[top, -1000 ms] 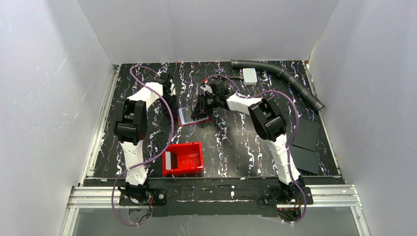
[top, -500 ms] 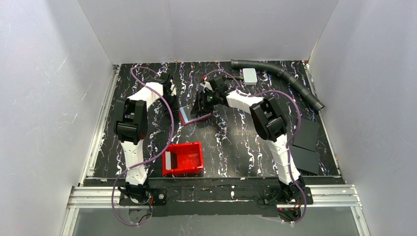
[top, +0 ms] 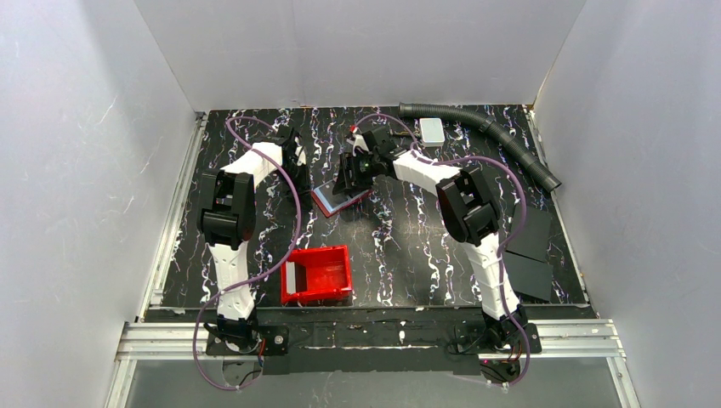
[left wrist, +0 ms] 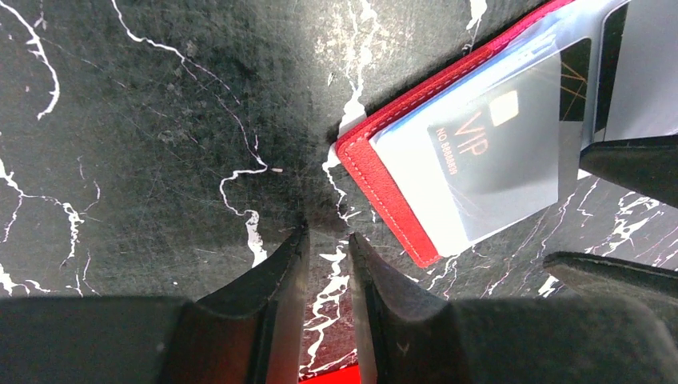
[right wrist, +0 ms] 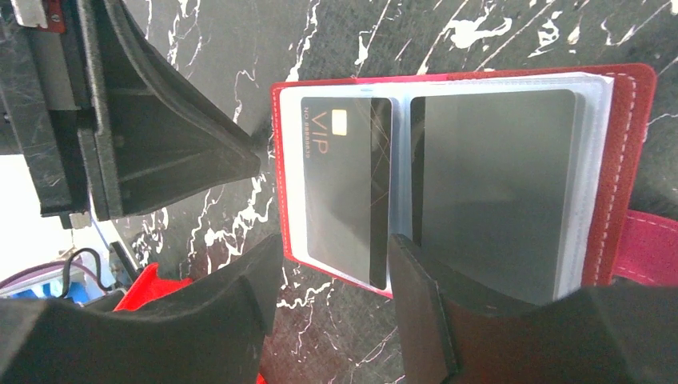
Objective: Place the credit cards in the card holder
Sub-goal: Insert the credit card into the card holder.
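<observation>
The right end effector (right wrist: pixel 334 244) has its jaws apart. One finger (right wrist: pixel 416 304) rests on the middle fold of the open holder (right wrist: pixel 628 160), and the other is off its edge, over the desk (left wrist: pixel 144 120). It grips nothing that I can make out.

In the last second this wrist has swung a little toward the far side. The holder has moved with it, turning from roughly square-on to a diagonal lie and sliding slightly right. This looks like a push or drag by the finger rather than a lift, since the holder still lies flat.

The holder sits open in the far middle of the desk, just right of the left end effector (left wrist: pixel 328 236). That one has not moved. Its jaws are nearly closed on nothing, and its tips are close to the holder's corner without touching it.

Two cards show inside the holder:
- The VIP card (right wrist: pixel 340 184) is in the left clear sleeve.
- A plain grey card (right wrist: pixel 496 184) is in the right sleeve.

Both appear to lie under the plastic. I cannot tell whether the VIP card is fully seated at its near end.

The red bin (top: pixel 319 274) stands well apart on the near side, and I cannot make out any loose card on the desk.

By my reading, the insertion is largely done. The turn was probably a way of seating or squaring the holder, so the likely remaining work is checking the fit and closing the flap.
</observation>
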Controlling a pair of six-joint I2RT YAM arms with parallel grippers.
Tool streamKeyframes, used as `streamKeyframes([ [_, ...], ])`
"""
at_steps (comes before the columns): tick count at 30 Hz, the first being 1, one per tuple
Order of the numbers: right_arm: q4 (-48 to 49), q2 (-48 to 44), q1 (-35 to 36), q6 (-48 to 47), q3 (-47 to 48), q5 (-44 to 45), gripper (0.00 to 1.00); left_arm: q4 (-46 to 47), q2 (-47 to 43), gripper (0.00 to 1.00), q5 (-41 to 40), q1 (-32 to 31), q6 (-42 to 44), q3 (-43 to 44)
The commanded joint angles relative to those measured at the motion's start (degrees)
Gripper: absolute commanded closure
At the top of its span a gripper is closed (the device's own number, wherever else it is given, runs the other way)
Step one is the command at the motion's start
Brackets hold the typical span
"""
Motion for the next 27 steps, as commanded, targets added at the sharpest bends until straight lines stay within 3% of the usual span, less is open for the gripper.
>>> streamKeyframes([
  [1, 2.3, -2.9, -0.2, 2.0, 1.0, -2.7, 0.41, -0.2, -0.5, 0.76, 1.2, -0.2, -0.2, 1.0],
  [5, 3.6, -4.2, -0.3, 2.3, -0.8, 0.1, 0.41, -0.1, -0.3, 0.75, 1.5, -0.2, -0.2, 1.2],
  [12, -0.8, 0.6, -0.9, -2.8, 4.5, 1.3, 0.43, 0.2, 0.0, 0.75, 2.5, -0.2, -0.5, 1.2],
  [27, 8.0, 4.2, -0.9, 4.7, 1.8, -5.3, 0.50, 0.3, 1.2, 0.75, 2.5, -0.2, -0.6, 1.9],
])
